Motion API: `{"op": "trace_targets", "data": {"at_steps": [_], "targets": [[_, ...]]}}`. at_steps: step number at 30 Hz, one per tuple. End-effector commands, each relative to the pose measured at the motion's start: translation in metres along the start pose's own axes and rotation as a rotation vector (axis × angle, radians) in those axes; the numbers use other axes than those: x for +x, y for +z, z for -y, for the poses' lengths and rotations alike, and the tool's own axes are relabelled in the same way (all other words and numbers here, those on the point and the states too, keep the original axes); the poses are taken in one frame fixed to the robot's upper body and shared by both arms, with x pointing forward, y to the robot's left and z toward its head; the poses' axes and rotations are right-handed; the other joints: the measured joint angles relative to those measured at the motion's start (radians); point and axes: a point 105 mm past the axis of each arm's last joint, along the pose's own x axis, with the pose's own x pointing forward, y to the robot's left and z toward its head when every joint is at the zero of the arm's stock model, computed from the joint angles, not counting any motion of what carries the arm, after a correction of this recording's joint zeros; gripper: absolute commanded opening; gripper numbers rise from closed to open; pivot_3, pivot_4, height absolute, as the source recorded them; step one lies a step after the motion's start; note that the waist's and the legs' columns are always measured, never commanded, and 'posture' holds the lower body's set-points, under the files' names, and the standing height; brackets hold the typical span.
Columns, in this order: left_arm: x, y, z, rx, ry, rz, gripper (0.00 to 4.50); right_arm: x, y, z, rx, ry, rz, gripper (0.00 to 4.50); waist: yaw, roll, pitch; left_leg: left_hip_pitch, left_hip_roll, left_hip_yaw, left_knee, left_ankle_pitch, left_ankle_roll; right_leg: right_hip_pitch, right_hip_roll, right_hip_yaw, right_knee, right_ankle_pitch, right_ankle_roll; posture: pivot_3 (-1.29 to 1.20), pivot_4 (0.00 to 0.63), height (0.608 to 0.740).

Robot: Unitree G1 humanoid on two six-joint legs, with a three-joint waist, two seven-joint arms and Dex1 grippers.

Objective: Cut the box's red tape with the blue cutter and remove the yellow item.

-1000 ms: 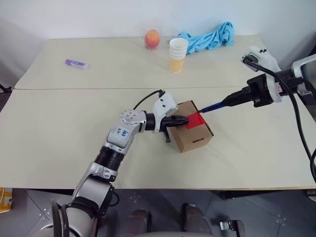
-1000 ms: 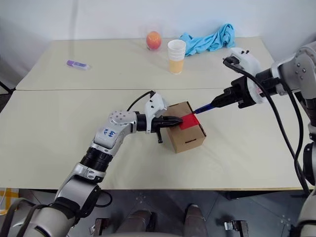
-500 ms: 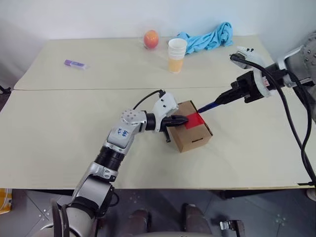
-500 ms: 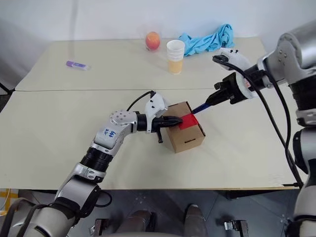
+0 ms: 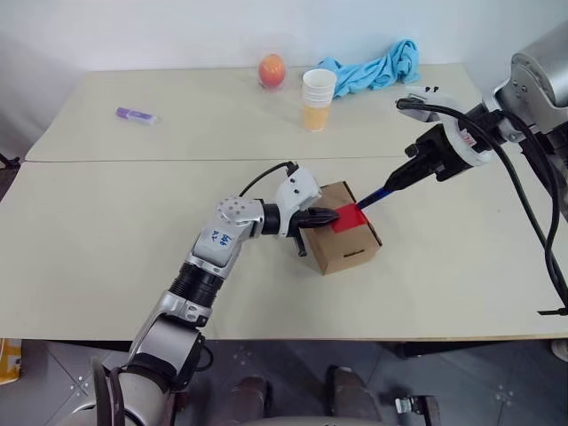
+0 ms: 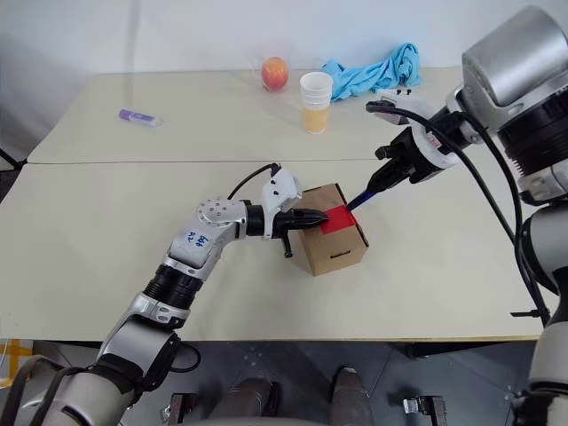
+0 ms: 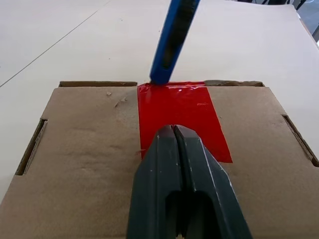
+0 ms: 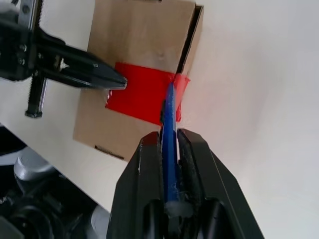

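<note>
We reach our left arm forward and across the table (image 5: 106,257), forearm low and nearly level, and our left gripper (image 5: 330,215) has its two black fingers pressed together with nothing between them. The closed fingertips rest on the top face of the box (image 5: 346,253), at the near edge of the red tape (image 5: 352,216). In the left wrist view the closed tips lie over the lower part of the red patch, with bare cardboard to both sides.

We hold our right arm raised on the right side, bent so that our right gripper (image 5: 410,172) slants down and toward the left, aimed at the box. Its fingers are clamped on the blue cutter (image 5: 382,191), which runs between them and sticks out past their tips.

The cutter's long axis runs on a slant from the right gripper down to the box, tip end lowest. The tip meets the far edge of the red tape, where the patch folds over the top edge of the carton, opposite the left fingertips. The tape thus lies between the two grippers.

The box sits near the middle of the table, turned at an angle to the table's edge, with slot cut-outs showing on its side face.
</note>
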Motion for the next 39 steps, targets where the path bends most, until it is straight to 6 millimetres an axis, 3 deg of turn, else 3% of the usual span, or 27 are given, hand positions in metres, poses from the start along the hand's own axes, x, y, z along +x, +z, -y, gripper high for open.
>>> {"op": "trace_targets", "data": {"at_steps": [1, 14, 25, 28, 32, 36, 39], "targets": [[0.001, -0.03, 0.004, -0.054, 0.005, -0.11, 0.03, -0.006, 0.006, -0.019, -0.052, 0.078, 0.007, 0.18, 0.0, 0.0, 0.0, 0.0, 0.0, 0.0, 0.0, 0.0, 0.0, 0.0, 0.0, 0.0, 0.0, 0.0, 0.0, 0.0, 0.15, 0.74], [0.001, -0.031, 0.003, -0.055, 0.003, -0.122, 0.03, -0.013, -0.018, -0.025, -0.065, 0.148, -0.064, 0.18, 0.003, 0.0, 0.0, 0.0, 0.0, 0.0, 0.0, 0.0, 0.0, 0.0, 0.0, 0.0, 0.0, 0.0, 0.0, 0.0, 0.15, 0.74], [0.003, -0.03, 0.004, -0.053, -0.01, -0.12, 0.03, -0.019, -0.024, -0.023, -0.021, 0.166, -0.044, 0.18, 0.004, 0.0, 0.0, 0.0, 0.0, 0.0, 0.0, 0.0, 0.0, 0.0, 0.0, 0.0, 0.0, 0.0, 0.0, 0.0, 0.15, 0.74], [0.002, -0.029, 0.003, -0.051, -0.007, -0.108, 0.03, -0.026, -0.025, -0.019, -0.02, 0.142, -0.013, 0.18, 0.004, 0.0, 0.0, 0.0, 0.0, 0.0, 0.0, 0.0, 0.0, 0.0, 0.0, 0.0, 0.0, 0.0, 0.0, 0.0, 0.15, 0.74], [-0.007, -0.01, 0.0, -0.077, -0.019, 0.027, 0.03, -0.054, -0.027, -0.005, -0.005, 0.071, 0.119, 0.18, 0.007, 0.0, 0.0, 0.0, 0.0, 0.0, 0.0, 0.0, 0.0, 0.0, 0.0, 0.0, 0.0, 0.0, 0.0, 0.0, 0.15, 0.74], [-0.027, 0.013, 0.0, -0.105, -0.073, 0.172, 0.03, -0.076, -0.038, 0.006, -0.013, 0.024, 0.232, 0.18, 0.007, 0.0, 0.0, -0.002, 0.0, 0.0, -0.001, 0.0, 0.0, -0.002, 0.0, 0.0, -0.001, 0.0, 0.0, 0.0, 0.15, 0.74], [-0.043, 0.018, -0.004, -0.115, -0.08, 0.216, 0.03, -0.085, -0.047, 0.018, -0.026, -0.01, 0.306, 0.18, 0.006, -0.001, 0.001, -0.004, 0.0, 0.001, -0.001, -0.001, 0.0, -0.004, 0.0, 0.0, -0.001, 0.0, 0.0, 0.0, 0.15, 0.74]]}}
